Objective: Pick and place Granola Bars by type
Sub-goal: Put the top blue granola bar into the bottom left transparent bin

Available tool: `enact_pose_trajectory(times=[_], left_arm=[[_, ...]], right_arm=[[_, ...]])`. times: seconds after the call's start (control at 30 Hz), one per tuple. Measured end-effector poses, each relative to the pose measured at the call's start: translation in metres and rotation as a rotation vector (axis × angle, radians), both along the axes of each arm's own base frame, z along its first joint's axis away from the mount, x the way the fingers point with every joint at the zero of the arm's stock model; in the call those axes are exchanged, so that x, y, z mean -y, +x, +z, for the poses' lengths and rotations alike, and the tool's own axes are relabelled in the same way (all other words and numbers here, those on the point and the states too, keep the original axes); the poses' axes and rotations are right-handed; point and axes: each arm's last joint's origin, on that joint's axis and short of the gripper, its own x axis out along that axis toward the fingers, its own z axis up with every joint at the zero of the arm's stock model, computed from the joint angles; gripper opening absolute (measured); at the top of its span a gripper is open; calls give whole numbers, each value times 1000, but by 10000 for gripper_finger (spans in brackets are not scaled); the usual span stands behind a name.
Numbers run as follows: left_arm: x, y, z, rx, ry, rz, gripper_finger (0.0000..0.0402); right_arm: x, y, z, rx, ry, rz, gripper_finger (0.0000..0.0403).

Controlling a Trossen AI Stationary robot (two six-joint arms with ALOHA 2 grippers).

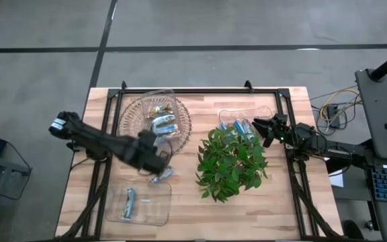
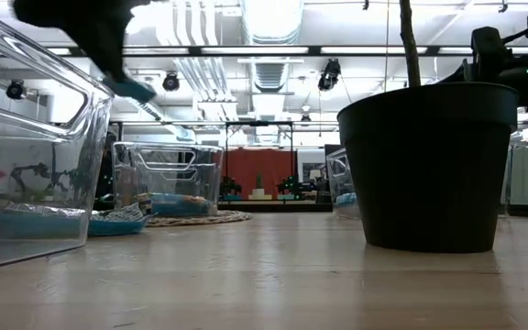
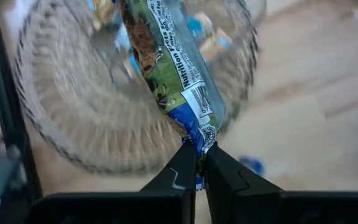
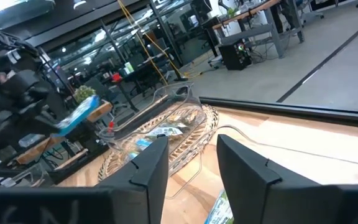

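Observation:
My left gripper [image 3: 199, 163] [image 1: 157, 163] is shut on a multicoloured granola bar [image 3: 166, 68] with a green and blue wrapper. It is raised above the table, between the clear bin on the round woven mat [image 1: 154, 115] and the near clear bin [image 1: 140, 202]. The low view shows the bar [image 2: 136, 89] slanting down from the gripper. Several bars lie in the mat's bin and one blue bar [image 1: 130, 202] in the near bin. More lie in the far right bin [image 1: 242, 126]. Another blue bar [image 2: 117, 223] lies flat on the table. My right gripper [image 1: 264, 128] [image 4: 192, 146] is open over the right bin. My left gripper pinches the bar by the crimped end of its wrapper [image 3: 202, 140], between its two fingers. The fingers come from above, slanting down. The bar is lifted clear of the table and hangs tilted beyond the fingertips, over the woven mat in the wrist view.
A leafy plant [image 1: 232, 161] in a black pot [image 2: 429, 165] stands between the two sides of the table. Black frame rails [image 1: 106, 134] run along the left and right edges. Bare wood [image 1: 200, 218] lies at the near middle. Cables and a keyboard sit off the table's right.

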Motion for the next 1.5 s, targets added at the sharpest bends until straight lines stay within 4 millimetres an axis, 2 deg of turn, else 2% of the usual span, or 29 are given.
enact_pose_trajectory(times=[0.27, 0.53, 0.77, 1.03, 1.27, 1.5], left_arm=[[58, -22, -6, 70, -118, 48, 0], [97, -36, -20, 8, -238, 85, 0], [132, -39, -34, 13, -366, 71, 0], [160, -46, -45, 6, -462, 72, 0], [181, -52, -53, 6, -533, 41, 0], [193, -59, -65, -26, -529, 45, 0]], right_arm=[[0, 0, 0, 0, 0, -1, 135], [0, 0, 0, 0, 0, 0, 124], [0, 0, 0, 0, 0, 0, 127], [0, 0, 0, 0, 0, 0, 135], [0, 0, 0, 0, 0, 0, 126], [0, 0, 0, 0, 0, 0, 125]])
